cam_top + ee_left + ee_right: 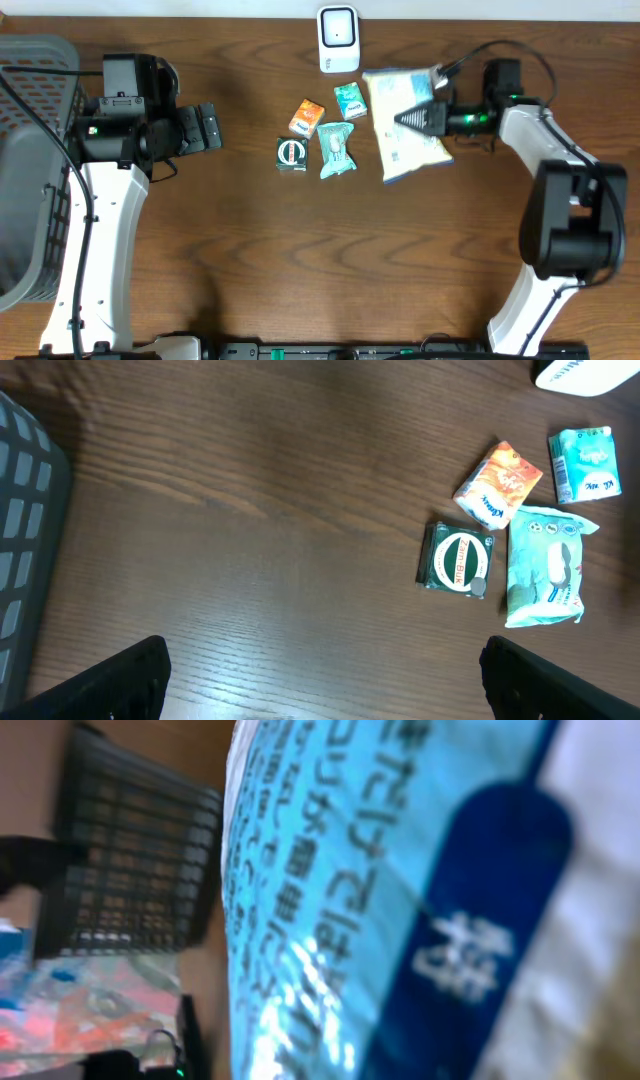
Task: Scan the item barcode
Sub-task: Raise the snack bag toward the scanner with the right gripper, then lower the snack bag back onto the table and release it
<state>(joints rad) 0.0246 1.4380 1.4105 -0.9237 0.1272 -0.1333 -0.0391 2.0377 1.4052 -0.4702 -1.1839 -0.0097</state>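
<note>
The left gripper [207, 128] is held wide open above the table [300, 260]. Beyond it, four small packs are laid close together: a dark green pack [291, 154], a teal pouch [336, 150], an orange pack [306, 117] and a small teal pack [350, 100]. Just to their right, the large blue-and-white packet [405, 150] is gripped by the clenched right gripper [410, 120]. The scanner [338, 38] is stood at the far edge. A grey basket [30, 60] is set at the left; its contents cannot be made out.
</note>
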